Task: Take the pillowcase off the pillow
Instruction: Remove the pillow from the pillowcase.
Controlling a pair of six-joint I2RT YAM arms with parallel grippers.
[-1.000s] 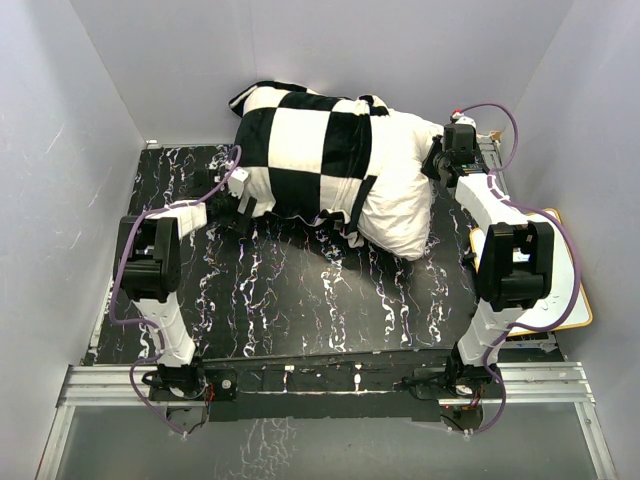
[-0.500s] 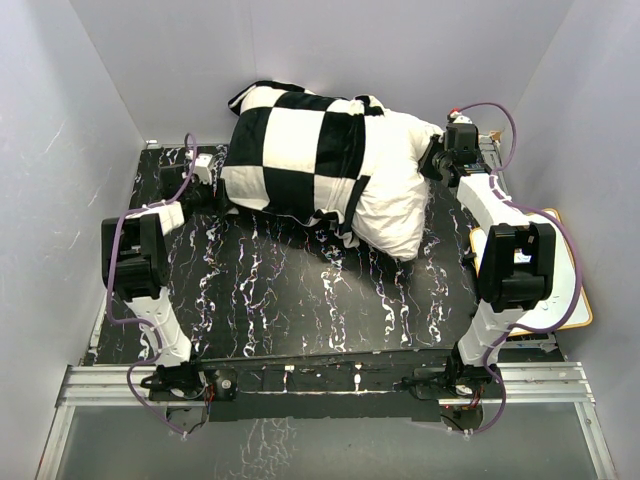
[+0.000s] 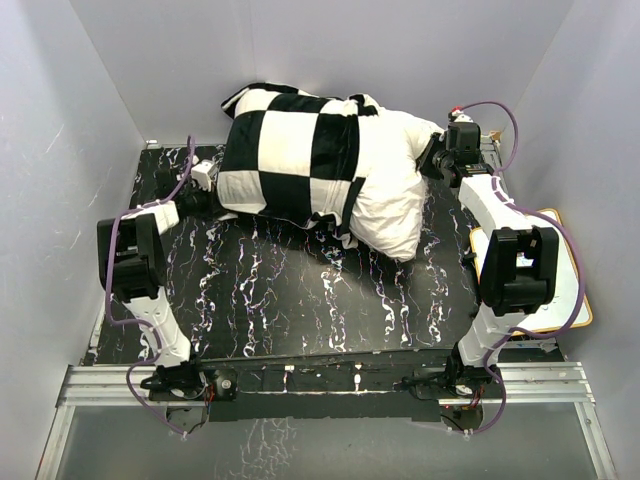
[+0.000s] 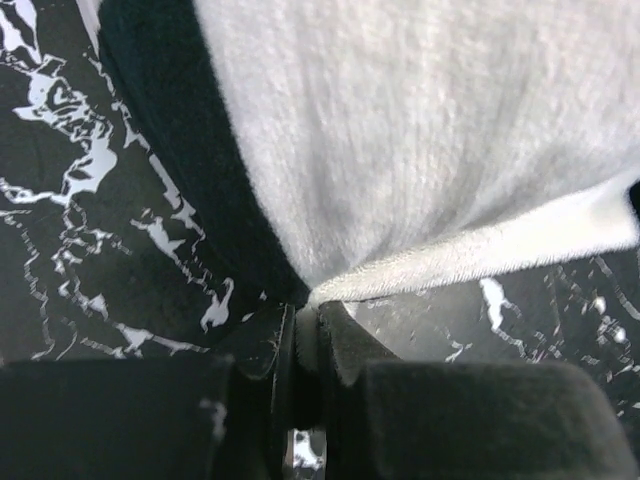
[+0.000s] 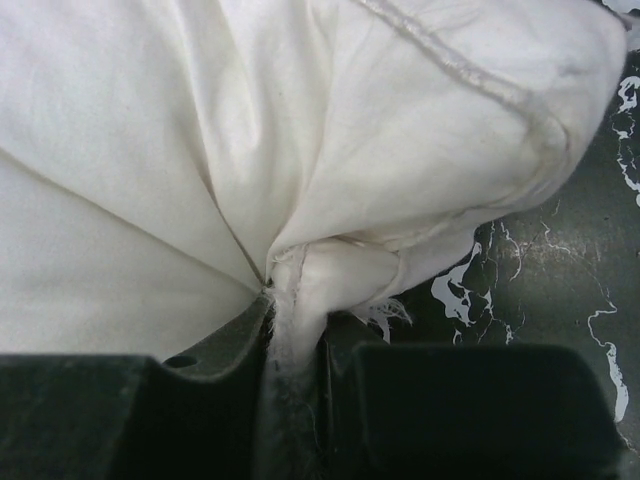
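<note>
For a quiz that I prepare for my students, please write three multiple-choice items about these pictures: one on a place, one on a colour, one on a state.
1. On which side does the bare pillow stick out of the pillowcase?
A) the right arm's side
B) the left arm's side
C) nowhere

2. Which colours do the pillowcase's squares have?
A) red and white
B) black and white
C) blue and yellow

3. How is the left pincer?
A) open, clear of cloth
B) shut on the bare pillow
C) shut on the pillowcase's edge

Answers:
1 A: the off-white cushion shows beside the right pincer, which pinches its corner.
2 B: the top view shows the checkerboard.
3 C: the left wrist view shows plush cloth nipped between closed fingers.
</note>
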